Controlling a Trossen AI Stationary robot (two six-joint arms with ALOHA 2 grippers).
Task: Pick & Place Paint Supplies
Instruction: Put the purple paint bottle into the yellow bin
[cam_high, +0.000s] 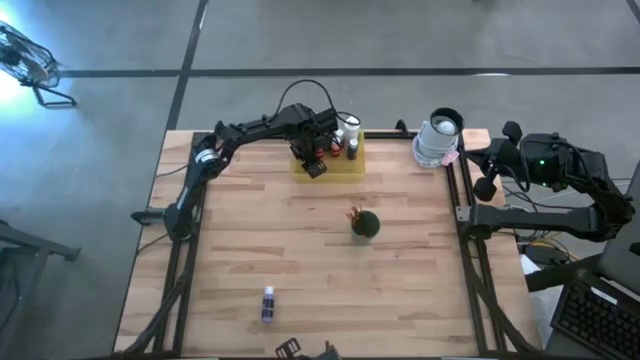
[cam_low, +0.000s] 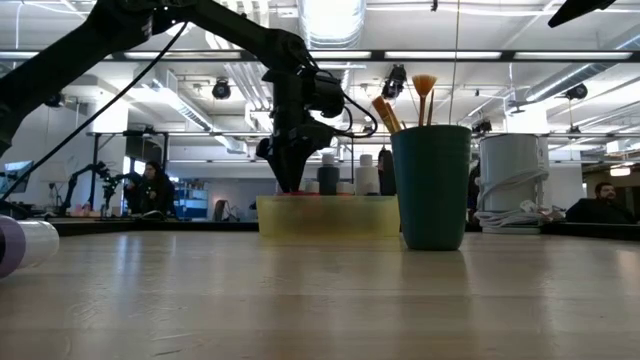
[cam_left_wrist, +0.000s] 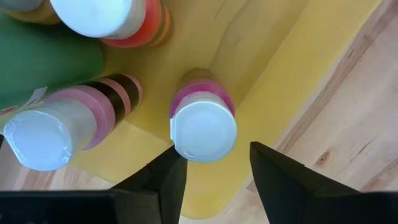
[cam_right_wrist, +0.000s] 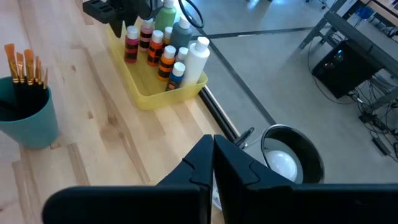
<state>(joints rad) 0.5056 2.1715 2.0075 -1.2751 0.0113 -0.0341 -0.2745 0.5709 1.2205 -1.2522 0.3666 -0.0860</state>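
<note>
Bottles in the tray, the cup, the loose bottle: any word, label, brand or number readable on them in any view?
None can be read.
Bottles in the tray: banded labels, print too small.
Green bottle: a label corner shows, no letters legible.
Cup: plain.
Loose purple bottle: too small.

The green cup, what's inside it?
Orange-brown paintbrushes stand in the green cup, bristles up. Their lower handles and the cup's bottom are hidden by its wall.
</note>
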